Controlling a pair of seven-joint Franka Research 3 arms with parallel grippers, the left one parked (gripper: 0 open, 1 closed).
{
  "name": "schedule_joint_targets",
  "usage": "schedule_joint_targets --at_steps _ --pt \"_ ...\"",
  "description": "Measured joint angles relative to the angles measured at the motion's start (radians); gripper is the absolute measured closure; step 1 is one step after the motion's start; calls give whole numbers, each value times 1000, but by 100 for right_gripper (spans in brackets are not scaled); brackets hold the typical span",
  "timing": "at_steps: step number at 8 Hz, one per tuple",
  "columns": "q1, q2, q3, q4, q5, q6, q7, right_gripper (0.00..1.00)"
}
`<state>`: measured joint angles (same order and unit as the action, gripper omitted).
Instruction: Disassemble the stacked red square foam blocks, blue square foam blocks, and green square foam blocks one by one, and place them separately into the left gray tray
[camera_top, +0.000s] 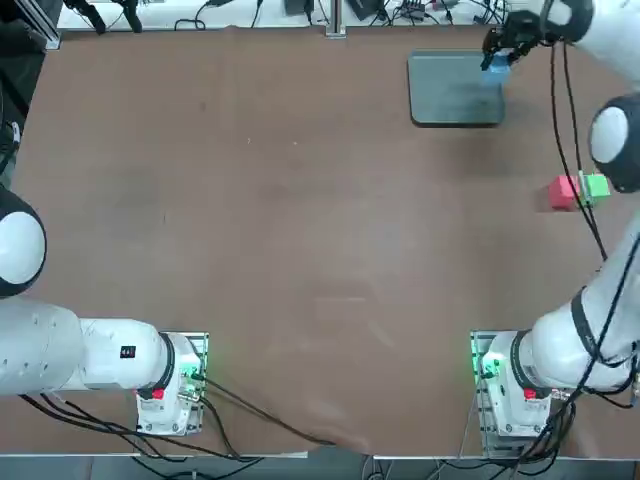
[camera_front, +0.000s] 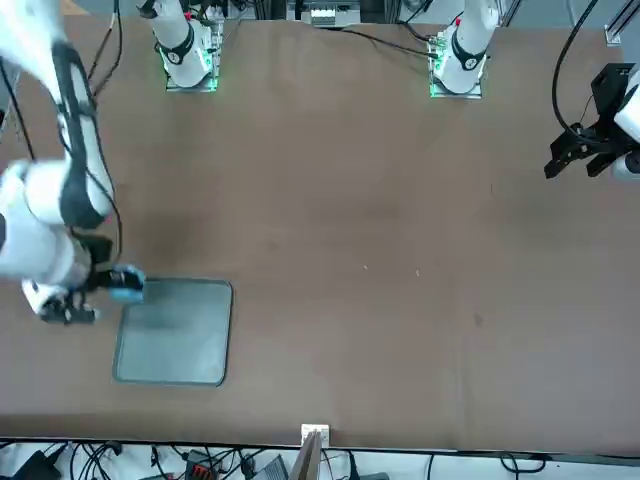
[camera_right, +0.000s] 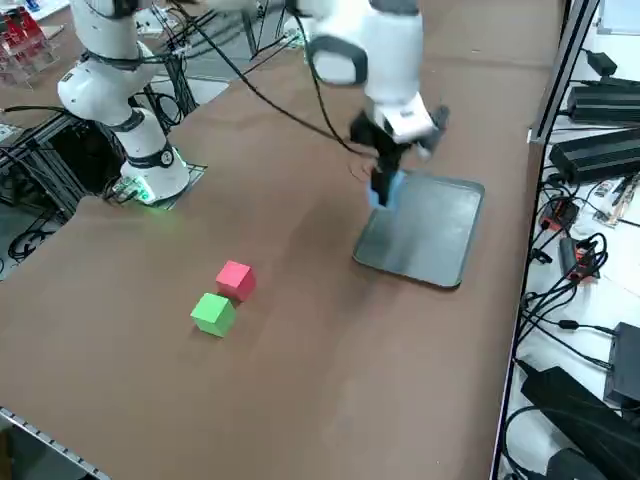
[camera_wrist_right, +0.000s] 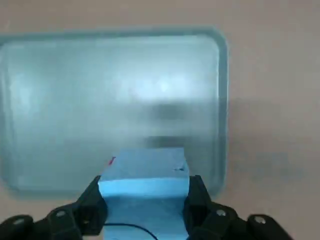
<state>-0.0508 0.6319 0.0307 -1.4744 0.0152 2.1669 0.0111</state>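
My right gripper (camera_top: 497, 62) (camera_wrist_right: 145, 200) is shut on the blue block (camera_top: 495, 66) (camera_front: 127, 284) (camera_right: 385, 188) (camera_wrist_right: 144, 175) and holds it in the air over the right-hand edge of the gray tray (camera_top: 450, 100) (camera_front: 180, 340) (camera_right: 430, 235) (camera_wrist_right: 75, 100). The tray has nothing in it. The red block (camera_top: 563, 192) (camera_right: 236, 277) and the green block (camera_top: 594, 186) (camera_right: 212, 313) lie side by side on the table, touching, nearer the robot than the tray and to its right.
The brown table (camera_top: 300, 250) spreads wide to the left of the tray. Cables (camera_top: 572, 150) hang from my right arm above the red and green blocks. More cables and power bricks (camera_right: 600, 150) lie beyond the table's far edge.
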Motion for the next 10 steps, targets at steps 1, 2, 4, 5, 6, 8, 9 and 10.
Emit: schedule_joint_targets --at_steps 1,2,4,5,6,8,9,10 --pt "0 61 -6 21 0 97 2 24" --pt "0 107 -10 33 -3 168 3 24" --pt "-1 164 -15 40 -23 215 9 24" --pt "-1 176 -19 44 -32 220 17 22" --pt "-2 177 -19 49 -35 222 21 20" --pt "4 171 -18 66 -35 224 27 0" --pt "9 160 -16 75 -35 224 28 0" --pt "16 139 -15 81 -35 214 30 0"
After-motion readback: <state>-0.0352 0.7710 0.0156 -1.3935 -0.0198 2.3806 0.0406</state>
